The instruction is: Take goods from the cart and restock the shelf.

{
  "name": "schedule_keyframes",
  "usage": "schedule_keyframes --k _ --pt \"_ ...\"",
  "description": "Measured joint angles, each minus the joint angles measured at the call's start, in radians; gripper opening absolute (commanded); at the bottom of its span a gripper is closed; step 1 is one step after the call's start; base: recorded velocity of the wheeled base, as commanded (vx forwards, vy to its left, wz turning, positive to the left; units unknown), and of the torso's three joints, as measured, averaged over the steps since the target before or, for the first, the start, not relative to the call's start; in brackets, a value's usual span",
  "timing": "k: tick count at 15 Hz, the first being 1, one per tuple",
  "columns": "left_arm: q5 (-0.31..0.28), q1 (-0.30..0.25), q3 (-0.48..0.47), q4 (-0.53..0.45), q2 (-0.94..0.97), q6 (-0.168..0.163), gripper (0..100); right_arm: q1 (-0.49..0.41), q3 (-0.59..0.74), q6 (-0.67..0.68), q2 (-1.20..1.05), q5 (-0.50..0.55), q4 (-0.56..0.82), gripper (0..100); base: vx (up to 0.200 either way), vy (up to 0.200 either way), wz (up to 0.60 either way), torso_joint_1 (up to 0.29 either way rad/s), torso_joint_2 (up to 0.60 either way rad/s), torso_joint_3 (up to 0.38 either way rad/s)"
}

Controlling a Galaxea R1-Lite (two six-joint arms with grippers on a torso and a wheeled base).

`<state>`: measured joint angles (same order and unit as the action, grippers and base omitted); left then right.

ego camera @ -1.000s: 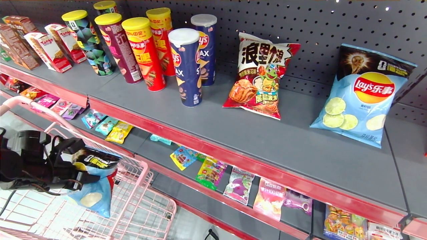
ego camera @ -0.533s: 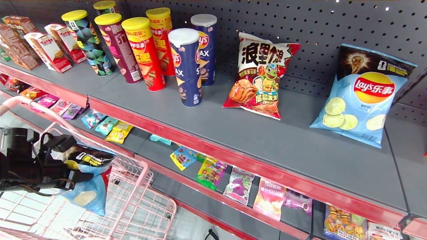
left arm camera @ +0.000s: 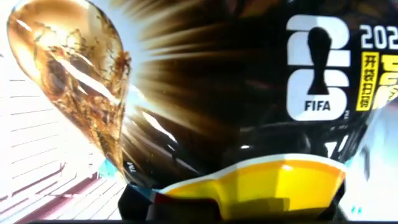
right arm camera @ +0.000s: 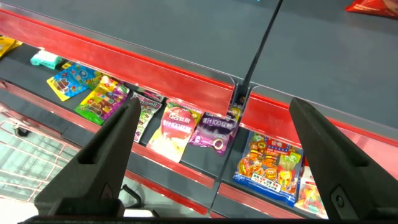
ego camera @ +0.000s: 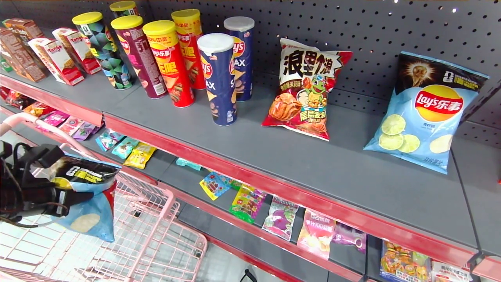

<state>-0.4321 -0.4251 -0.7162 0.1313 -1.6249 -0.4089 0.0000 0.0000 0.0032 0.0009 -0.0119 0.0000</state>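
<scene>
Blue and black foil marks the chip bag that the left tool has clenched around its middle, so the bag hangs down with its pale blue lower half over the basket of the pink wire cart, at the lower left of the head view and well apart from the goods on the top shelf. Up close in the left wrist view, the same bag presses right against the camera, its glossy black panel and a yellow patch facing the lens. On the grey shelf with its red front lip, a matching blue bag leans against the pegboard at the right, a red snack bag leans near the middle, and a cluster of upright tubes stands to their left, with red boxes beyond. The right tool is released, its two dark fingers spread wide, hanging before the shelf's red lip and the lower shelf, where small colourful packets lie flat in a row.
</scene>
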Motion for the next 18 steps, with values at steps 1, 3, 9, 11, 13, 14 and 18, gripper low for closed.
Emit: schedule_keyframes --k 1,3,9,11,13,14,18 --pt "0.000 -0.004 0.007 -0.015 0.063 0.037 0 0.000 0.000 0.000 0.000 0.000 0.000 100 0.000 0.000 0.00 0.000 0.00 0.000" --pt "-0.001 -0.008 0.039 -0.036 0.223 0.097 0 0.000 0.000 0.000 0.000 0.000 0.000 100 0.000 0.000 0.00 0.000 0.00 0.000" --pt "0.049 0.074 0.194 -0.141 0.726 0.160 0 0.000 0.000 0.000 0.000 0.000 0.000 100 0.000 0.000 0.00 0.000 0.00 0.000" --pt "0.127 0.179 0.216 -0.126 0.847 0.279 0 0.000 0.000 0.000 0.000 0.000 0.000 100 0.000 0.000 0.00 0.000 0.00 0.000" --pt "0.171 0.240 0.211 -0.056 0.909 0.354 0 0.000 0.000 0.000 0.000 0.000 0.000 100 0.000 0.000 0.00 0.000 0.00 0.000" --pt "0.173 0.251 0.211 -0.057 0.924 0.355 0 0.000 0.000 0.000 0.000 0.000 0.000 100 0.000 0.000 0.00 0.000 0.00 0.000" --pt "0.114 0.282 0.217 -0.055 0.949 0.355 0 0.000 0.000 0.000 0.000 0.000 0.000 100 0.000 0.000 0.00 0.000 0.00 0.000"
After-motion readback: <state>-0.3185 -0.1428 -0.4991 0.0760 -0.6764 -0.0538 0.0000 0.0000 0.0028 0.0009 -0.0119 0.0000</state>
